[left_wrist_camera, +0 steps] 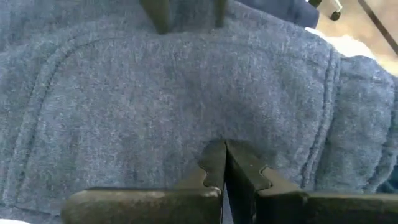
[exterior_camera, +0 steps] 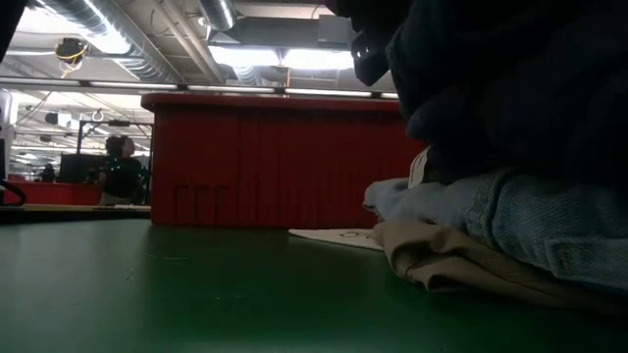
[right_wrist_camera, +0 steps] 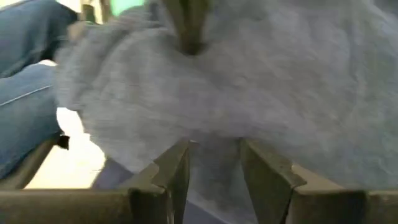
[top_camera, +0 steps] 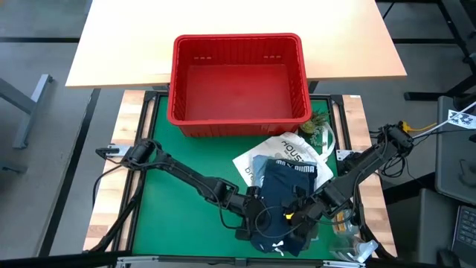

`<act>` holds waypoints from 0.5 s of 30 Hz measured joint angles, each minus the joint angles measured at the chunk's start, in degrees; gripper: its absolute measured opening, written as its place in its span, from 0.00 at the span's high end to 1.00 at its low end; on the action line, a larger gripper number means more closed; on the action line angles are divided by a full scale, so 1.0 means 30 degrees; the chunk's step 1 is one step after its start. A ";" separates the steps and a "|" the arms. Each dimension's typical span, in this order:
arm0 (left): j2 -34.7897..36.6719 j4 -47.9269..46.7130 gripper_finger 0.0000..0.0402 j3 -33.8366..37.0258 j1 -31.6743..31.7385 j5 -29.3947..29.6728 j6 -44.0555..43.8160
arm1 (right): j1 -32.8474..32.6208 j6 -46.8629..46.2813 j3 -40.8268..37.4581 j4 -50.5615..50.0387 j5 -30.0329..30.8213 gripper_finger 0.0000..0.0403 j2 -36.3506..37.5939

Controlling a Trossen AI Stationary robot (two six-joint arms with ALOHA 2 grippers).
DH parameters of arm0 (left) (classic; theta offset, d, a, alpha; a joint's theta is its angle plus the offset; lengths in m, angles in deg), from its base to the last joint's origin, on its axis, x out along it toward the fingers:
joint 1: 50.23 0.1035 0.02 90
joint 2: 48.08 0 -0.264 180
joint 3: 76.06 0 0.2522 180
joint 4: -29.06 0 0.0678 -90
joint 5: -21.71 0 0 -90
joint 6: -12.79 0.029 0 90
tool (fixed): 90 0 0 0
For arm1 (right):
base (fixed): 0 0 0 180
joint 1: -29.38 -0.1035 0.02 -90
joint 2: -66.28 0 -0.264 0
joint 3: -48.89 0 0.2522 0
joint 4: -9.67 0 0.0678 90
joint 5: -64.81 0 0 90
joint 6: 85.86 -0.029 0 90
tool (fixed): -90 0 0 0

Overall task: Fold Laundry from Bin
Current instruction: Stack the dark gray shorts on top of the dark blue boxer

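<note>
Green mat point(top_camera: 178, 216) covers the work table, with a pale tabletop behind it and an open workshop room in the low view, a person seated far back. Red bin point(top_camera: 238, 80) sits at the mat's far edge, looks emptied. Laundry is piled on the mat's near right part, on and beside a white tote bag point(top_camera: 286, 149): navy shorts point(top_camera: 286, 182) on top with white waistband lettering, a light blue denim garment point(exterior_camera: 549, 221) and a beige garment point(exterior_camera: 442, 260) under them in the low view.

Left gripper point(left_wrist_camera: 224, 174) is at the near edge of the shorts, jaws pinched fully together on a fold of the navy fabric. Right gripper point(right_wrist_camera: 214, 165) is at the right side of the same shorts, jaws part open with cloth lying smooth beyond the fingertips; it doesn't look like a grip on the shorts yet.

Handling judgement: shorts are light, soft and floppy, no stiffness, so they will sag and drape from wherever they are pinched. Thin knit can slip out of a shallow pinch. Best hold is probably on the thicker waistband or hem seams, one corner per gripper, so the cloth can be spread flat before folding. Risk: dragging the garments underneath along.
</note>
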 joint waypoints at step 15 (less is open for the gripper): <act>0.0000 0.0028 0.99 -0.0005 -0.0005 -0.0001 0.0000 | 0.0015 0.1725 0.0007 0.1205 -0.0966 0.65 0.0022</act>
